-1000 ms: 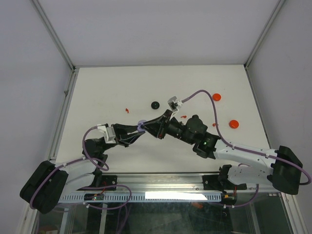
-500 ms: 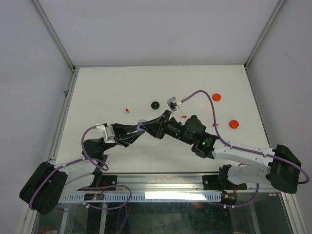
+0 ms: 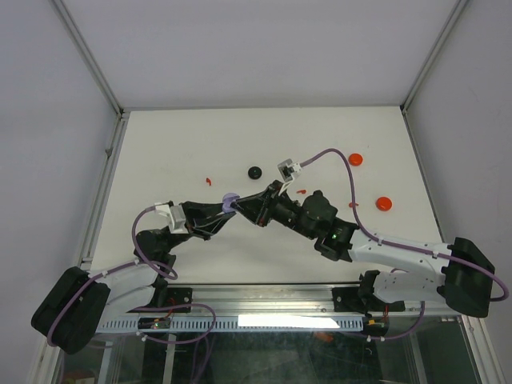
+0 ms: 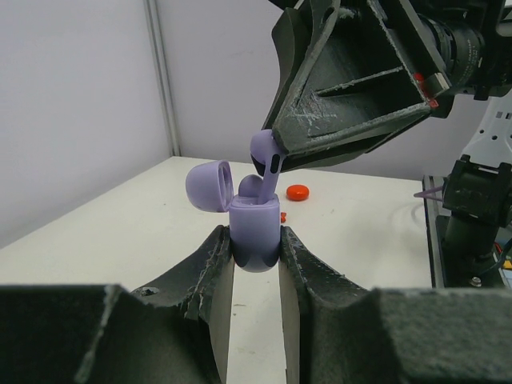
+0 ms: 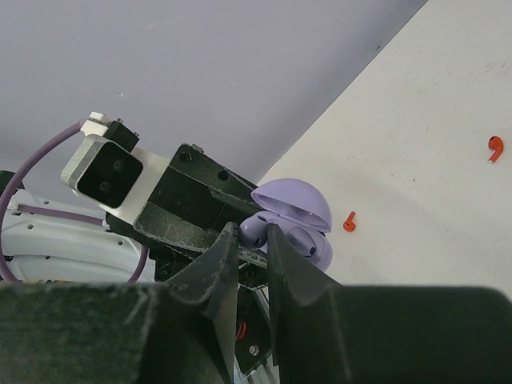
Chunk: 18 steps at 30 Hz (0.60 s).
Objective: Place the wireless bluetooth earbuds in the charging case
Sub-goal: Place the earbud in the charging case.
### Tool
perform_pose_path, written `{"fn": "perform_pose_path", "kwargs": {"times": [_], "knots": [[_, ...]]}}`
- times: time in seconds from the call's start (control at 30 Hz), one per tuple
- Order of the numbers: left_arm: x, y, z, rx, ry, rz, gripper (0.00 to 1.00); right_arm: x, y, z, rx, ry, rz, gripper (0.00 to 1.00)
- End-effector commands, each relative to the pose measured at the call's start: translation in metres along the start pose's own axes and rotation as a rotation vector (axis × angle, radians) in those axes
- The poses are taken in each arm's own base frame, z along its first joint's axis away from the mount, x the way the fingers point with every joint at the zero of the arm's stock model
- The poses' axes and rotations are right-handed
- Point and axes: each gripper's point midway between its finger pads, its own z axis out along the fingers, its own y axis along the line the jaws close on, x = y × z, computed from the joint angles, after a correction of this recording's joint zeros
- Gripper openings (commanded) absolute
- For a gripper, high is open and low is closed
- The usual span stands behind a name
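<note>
My left gripper (image 4: 256, 240) is shut on an open lavender charging case (image 4: 254, 236), lid (image 4: 208, 186) tipped back to the left. One lavender earbud (image 4: 250, 189) sits in the case. My right gripper (image 5: 250, 232) is shut on a second lavender earbud (image 4: 266, 156), head up and stem pointing down into the case's free slot; the same earbud shows between the right fingers in the right wrist view (image 5: 254, 230). In the top view the two grippers meet at the case (image 3: 230, 202) near the table's middle. Red earbuds lie loose on the table (image 3: 207, 182) (image 3: 301, 192).
A black disc (image 3: 255, 173) lies behind the grippers. Two red discs (image 3: 355, 158) (image 3: 384, 203) lie at the right. Small red earbuds show on the table in the right wrist view (image 5: 349, 222) (image 5: 496, 147). White walls enclose the table.
Both grippers have shifted slightly up and left together, with the right gripper's lavender earbud held over the case. The loose pieces have not moved.
</note>
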Motion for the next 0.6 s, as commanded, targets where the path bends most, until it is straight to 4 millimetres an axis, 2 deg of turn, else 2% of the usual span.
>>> {"fn": "perform_pose_path", "kwargs": {"times": [0.0, 0.57], "knots": [[-0.051, -0.002, 0.002, -0.008, -0.193, 0.109, 0.14, -0.003, -0.011, -0.002, 0.091, -0.005, 0.021, 0.12], [-0.041, 0.008, 0.000, -0.057, -0.169, 0.136, 0.14, 0.015, -0.032, 0.002, 0.283, 0.072, 0.065, 0.14]]}}
